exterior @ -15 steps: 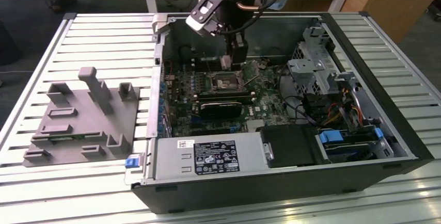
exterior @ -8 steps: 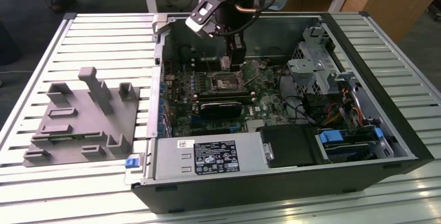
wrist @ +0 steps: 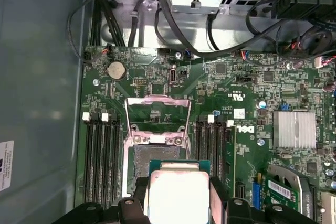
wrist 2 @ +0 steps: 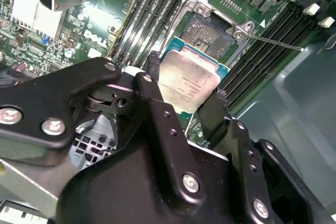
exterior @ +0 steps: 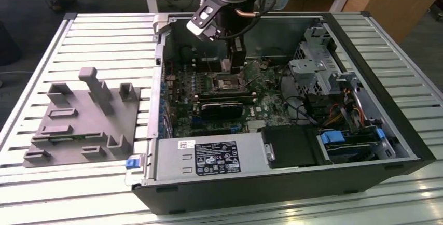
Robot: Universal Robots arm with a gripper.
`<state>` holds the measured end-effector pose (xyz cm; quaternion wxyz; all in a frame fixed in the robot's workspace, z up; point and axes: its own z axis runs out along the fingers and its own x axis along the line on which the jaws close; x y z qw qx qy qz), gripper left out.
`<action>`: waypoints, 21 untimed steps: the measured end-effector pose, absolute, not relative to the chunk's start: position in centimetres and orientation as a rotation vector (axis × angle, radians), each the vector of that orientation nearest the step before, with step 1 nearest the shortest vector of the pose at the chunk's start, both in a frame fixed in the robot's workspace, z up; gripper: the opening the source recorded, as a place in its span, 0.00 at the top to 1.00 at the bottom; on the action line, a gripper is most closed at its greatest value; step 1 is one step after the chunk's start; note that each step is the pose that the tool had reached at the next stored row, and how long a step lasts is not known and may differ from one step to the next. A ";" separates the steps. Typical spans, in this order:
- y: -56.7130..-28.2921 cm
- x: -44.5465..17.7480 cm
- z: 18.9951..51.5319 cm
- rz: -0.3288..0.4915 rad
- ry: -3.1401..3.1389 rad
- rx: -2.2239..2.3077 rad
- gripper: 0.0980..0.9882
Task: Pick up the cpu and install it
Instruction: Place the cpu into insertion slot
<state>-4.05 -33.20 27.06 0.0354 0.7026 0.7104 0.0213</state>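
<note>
2 fingers [wrist 2: 156,80] of gripper [wrist 2: 186,88] clamped on opposite edges of cpu [wrist 2: 190,83], poised over open socket [wrist 2: 212,29], mid-motherboard [wrist: 247,80]. Probably light, stiff, fragile underneath: best held by thin edges, never contact face.

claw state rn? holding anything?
Claw: closed on the cpu, held near the open socket.

The exterior view looks steeply down from well back at the whole open computer case [exterior: 277,194]. Both wrist views sit close above its motherboard [wrist: 157,77], sharing the socket [wrist 2: 210,30] and cpu [wrist 2: 189,80].
</note>
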 end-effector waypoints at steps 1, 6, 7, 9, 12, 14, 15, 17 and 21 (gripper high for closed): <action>-33.2 -4.1 27.0 0.065 2.183 2.159 0.50; -33.1 -4.1 26.6 0.065 2.183 2.159 0.50; -33.0 -4.1 26.5 0.065 2.183 2.159 0.50; -33.0 -4.1 26.3 0.065 2.183 2.159 0.50; -32.8 -4.1 26.1 0.065 2.183 2.159 0.50; -32.7 -4.1 25.9 0.065 2.183 2.159 0.50; -32.7 -4.1 25.9 0.065 2.183 2.159 0.50; -32.6 -4.1 25.7 0.065 2.183 2.159 0.50; -32.5 -4.1 25.2 0.065 2.183 2.158 0.50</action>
